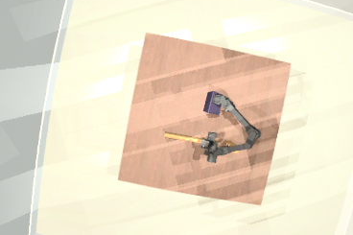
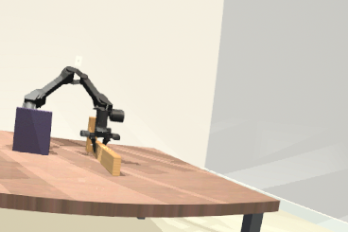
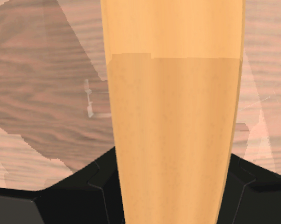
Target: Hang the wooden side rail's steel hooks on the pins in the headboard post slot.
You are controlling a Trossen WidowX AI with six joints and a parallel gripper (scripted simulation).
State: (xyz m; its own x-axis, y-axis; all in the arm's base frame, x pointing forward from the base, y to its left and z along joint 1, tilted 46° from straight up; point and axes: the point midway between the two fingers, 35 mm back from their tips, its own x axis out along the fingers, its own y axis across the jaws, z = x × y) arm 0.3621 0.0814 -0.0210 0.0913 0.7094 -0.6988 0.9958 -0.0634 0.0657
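Observation:
The wooden side rail [image 1: 181,136] [image 2: 113,161] [image 3: 176,110] stands on its narrow edge, and its far end looks to be at the table top. My gripper [image 1: 206,143] [image 2: 99,147] [image 3: 161,143] points down and is shut on the rail near its post-side end, one finger on each side. The headboard post [image 1: 230,145] [image 2: 92,125] stands upright just beyond the gripper, mostly hidden behind the gripper and arm. The steel hooks, the slot and the pins cannot be made out in any view. Whether the rail's post-side end is raised, I cannot tell.
The arm's dark purple base block [image 1: 211,104] [image 2: 32,132] stands on the wooden table [image 1: 158,66] [image 2: 57,179], to one side of the rail. The arm arches from it over to the post and rail. The table's edge [image 2: 189,209] runs along the front in the exterior view.

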